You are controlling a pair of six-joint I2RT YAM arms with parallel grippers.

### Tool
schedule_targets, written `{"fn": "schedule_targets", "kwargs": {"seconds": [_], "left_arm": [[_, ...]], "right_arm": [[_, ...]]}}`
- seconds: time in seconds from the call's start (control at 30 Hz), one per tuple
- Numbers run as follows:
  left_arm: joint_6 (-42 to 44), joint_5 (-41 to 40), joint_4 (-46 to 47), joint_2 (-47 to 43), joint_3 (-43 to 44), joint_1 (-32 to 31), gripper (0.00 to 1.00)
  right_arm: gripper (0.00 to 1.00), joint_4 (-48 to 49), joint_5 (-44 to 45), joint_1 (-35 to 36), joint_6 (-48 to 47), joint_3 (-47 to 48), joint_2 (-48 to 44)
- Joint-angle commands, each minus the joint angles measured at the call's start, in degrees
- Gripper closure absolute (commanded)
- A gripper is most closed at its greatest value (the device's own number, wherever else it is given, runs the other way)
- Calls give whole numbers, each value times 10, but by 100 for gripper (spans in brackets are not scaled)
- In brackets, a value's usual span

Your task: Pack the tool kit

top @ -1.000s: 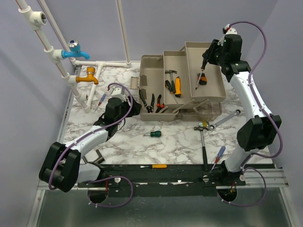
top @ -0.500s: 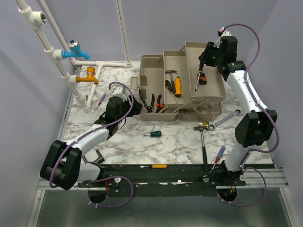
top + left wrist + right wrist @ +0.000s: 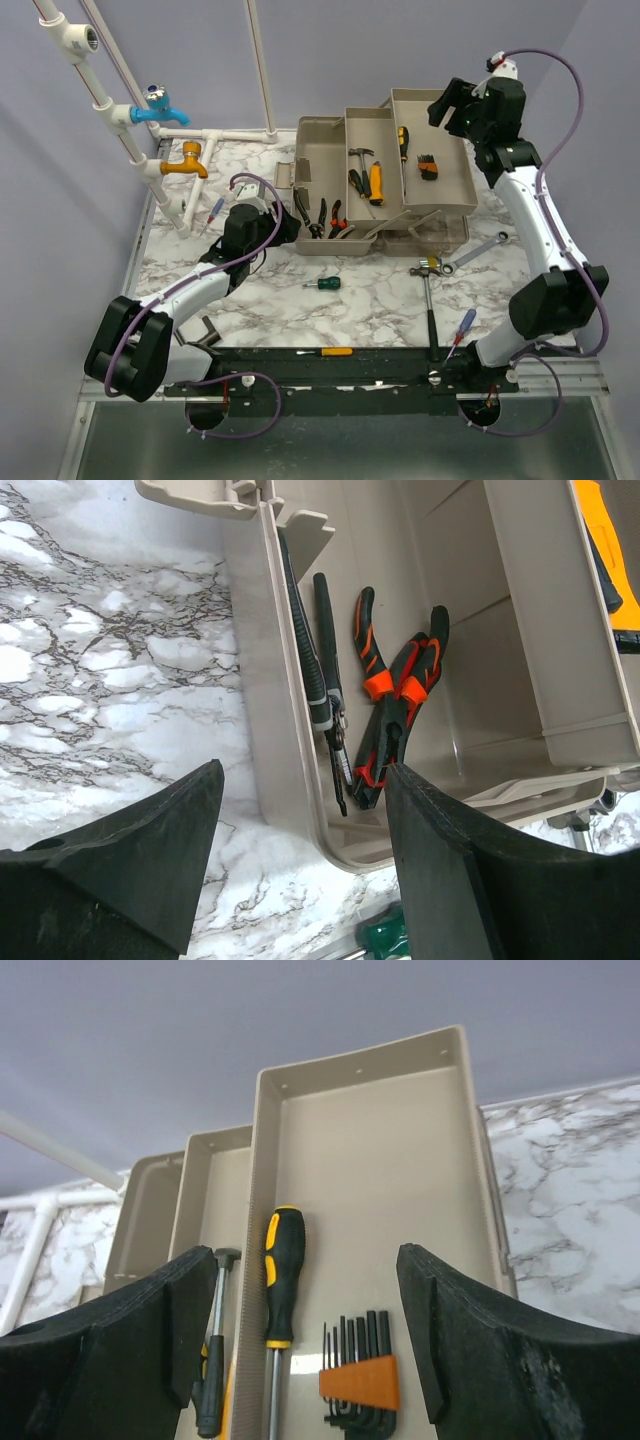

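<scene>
The beige toolbox point(image 3: 322, 150) stands open at the back with its fold-out trays spread. A black-and-yellow screwdriver point(image 3: 403, 142) point(image 3: 283, 1270) lies along the left wall of the right tray point(image 3: 390, 1150), beside a set of hex keys point(image 3: 427, 165) point(image 3: 360, 1388) in an orange holder. My right gripper point(image 3: 447, 107) point(image 3: 305, 1260) hovers open above that tray, holding nothing. My left gripper point(image 3: 288, 222) point(image 3: 305, 775) is open and empty at the box's near-left corner, over the pliers point(image 3: 395, 715) point(image 3: 318, 213) in the left compartment. A hammer point(image 3: 214, 1360) lies in the middle tray.
On the marble table lie a green screwdriver point(image 3: 325, 283) point(image 3: 385, 935), a hammer point(image 3: 430, 290), a wrench point(image 3: 476, 251), a red-and-blue screwdriver point(image 3: 462, 330), an orange-handled screwdriver point(image 3: 328, 352) and a small screwdriver point(image 3: 215, 209). White pipes with blue point(image 3: 160, 108) and orange point(image 3: 186, 162) taps stand at the back left.
My right gripper has opened and let go of the black-and-yellow screwdriver, which now lies in the right tray; the gripper has drawn up and to the right. The left arm has not moved.
</scene>
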Motion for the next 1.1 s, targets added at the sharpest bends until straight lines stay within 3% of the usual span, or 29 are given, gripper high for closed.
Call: {"fn": "schedule_targets", "kwargs": {"seconds": [0.0, 0.27, 0.47, 0.57, 0.77, 0.87, 1.07], "left_arm": [[8, 13, 8, 6, 19, 2, 32], [4, 19, 4, 3, 19, 2, 32], [-4, 7, 19, -25, -3, 2, 32], [-4, 1, 19, -40, -9, 2, 32], [-6, 0, 20, -46, -12, 2, 32], [-6, -10, 22, -48, -15, 2, 32], [-27, -26, 1, -73, -21, 2, 32]], "right_arm": [[20, 25, 85, 2, 63, -61, -87], [20, 97, 88, 3, 160, -312, -292], [17, 37, 156, 2, 182, -406, -402], [11, -22, 207, 2, 200, -425, -430], [11, -97, 203, 2, 234, -478, -477], [9, -146, 243, 2, 298, -504, -492], [8, -178, 249, 2, 347, -548, -448]]}}
